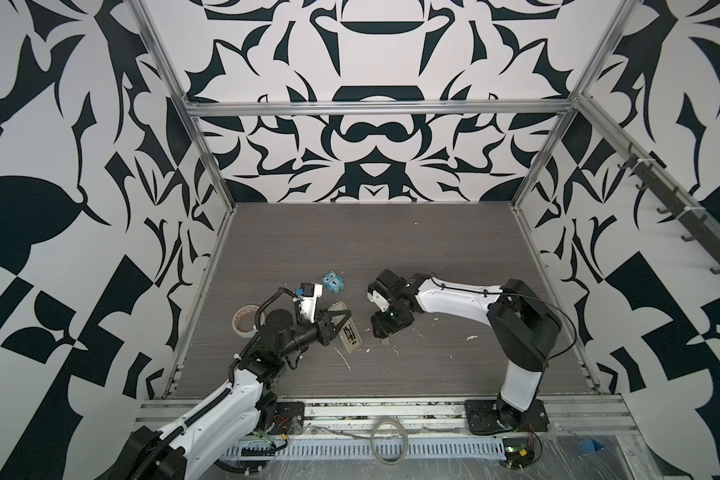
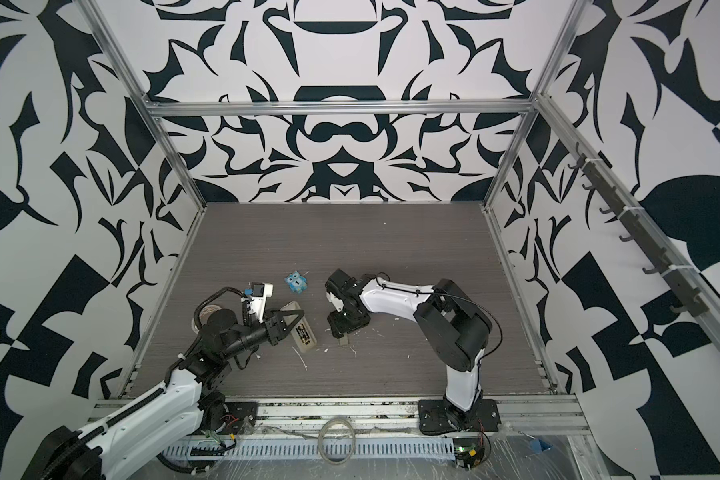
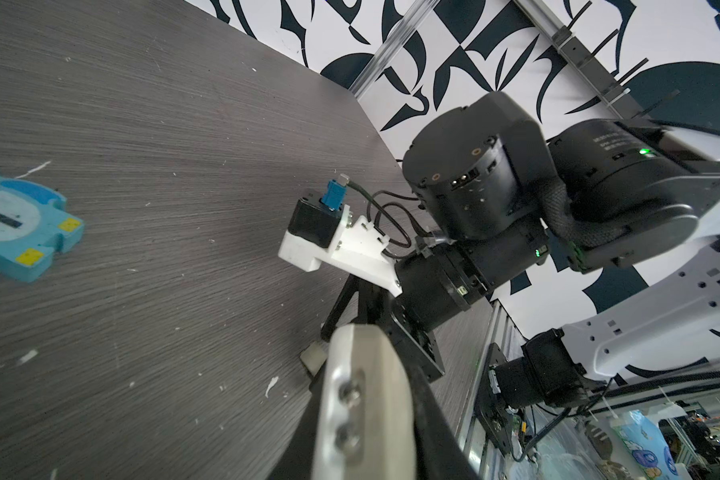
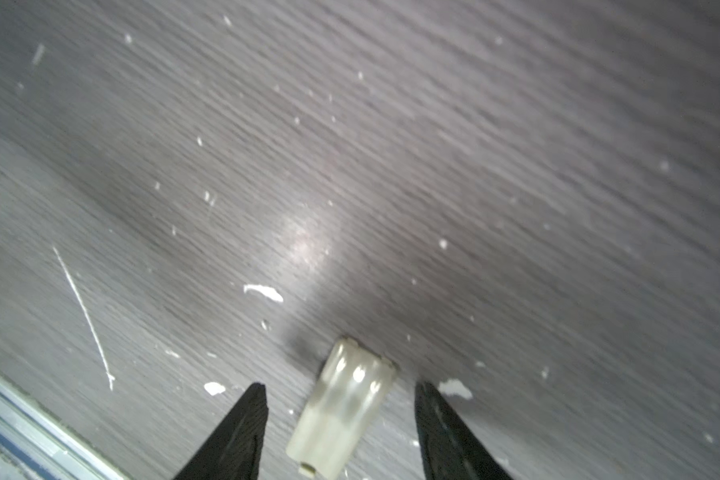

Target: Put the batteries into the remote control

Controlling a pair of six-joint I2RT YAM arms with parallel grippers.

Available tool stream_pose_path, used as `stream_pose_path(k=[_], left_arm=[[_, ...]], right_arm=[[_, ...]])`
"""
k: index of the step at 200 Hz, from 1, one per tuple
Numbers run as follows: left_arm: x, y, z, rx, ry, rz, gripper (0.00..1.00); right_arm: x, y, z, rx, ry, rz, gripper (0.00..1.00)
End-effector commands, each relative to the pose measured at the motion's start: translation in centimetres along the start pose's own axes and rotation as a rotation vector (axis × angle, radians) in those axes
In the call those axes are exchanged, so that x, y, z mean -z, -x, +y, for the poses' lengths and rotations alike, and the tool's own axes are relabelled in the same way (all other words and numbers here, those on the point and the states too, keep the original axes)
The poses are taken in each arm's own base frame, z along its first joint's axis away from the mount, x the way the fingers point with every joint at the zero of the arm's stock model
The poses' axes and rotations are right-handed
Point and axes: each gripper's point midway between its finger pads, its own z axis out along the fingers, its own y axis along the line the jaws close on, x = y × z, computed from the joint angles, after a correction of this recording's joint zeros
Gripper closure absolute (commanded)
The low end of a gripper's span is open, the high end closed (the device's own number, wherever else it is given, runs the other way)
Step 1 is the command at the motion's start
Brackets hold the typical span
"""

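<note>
Both top views: the remote control point(image 1: 353, 345) is held back-up above the counter point(image 1: 391, 257) with its bay uncovered. The batteries point(image 1: 350, 332) sit inside it, too small to count. The left claw point(image 1: 341, 316) is clenched on the remote's far end. The right claw point(image 1: 382, 334) is just right of the remote, apart from it, and hides most of a small grey cover point(image 1: 385, 342).

Left wrist: the remote's pale end sits blurred between black fingers. The owl figure point(image 3: 17, 232) is cut off at the edge.

Right wrist: the claw is spread. The cover lies between the fingers point(image 4: 233, 436), touching neither.
</note>
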Motion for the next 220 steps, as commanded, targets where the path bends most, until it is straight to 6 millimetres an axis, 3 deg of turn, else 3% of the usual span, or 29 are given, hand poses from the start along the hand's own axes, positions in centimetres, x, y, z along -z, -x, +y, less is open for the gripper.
stream_pose_path(k=[1, 42, 102, 220], left_arm=[[0.0, 0.1, -0.1, -0.013, -0.008, -0.01, 1.0], [0.0, 0.1, -0.1, -0.012, -0.009, -0.011, 1.0], [0.2, 0.2, -0.3, -0.015, -0.013, -0.016, 1.0], [0.2, 0.2, -0.2, -0.013, -0.009, -0.014, 1.0]], right_arm=[[1.6, -0.1, 0.4, 0.003, -0.025, -0.038, 0.39], [1.4, -0.7, 1.4, -0.002, -0.024, -0.045, 0.38], [0.8, -1.8, 0.6, 0.006, -0.112, -0.029, 0.39], [-0.6, -2.6, 0.8, 0.002, -0.102, 0.003, 0.45]])
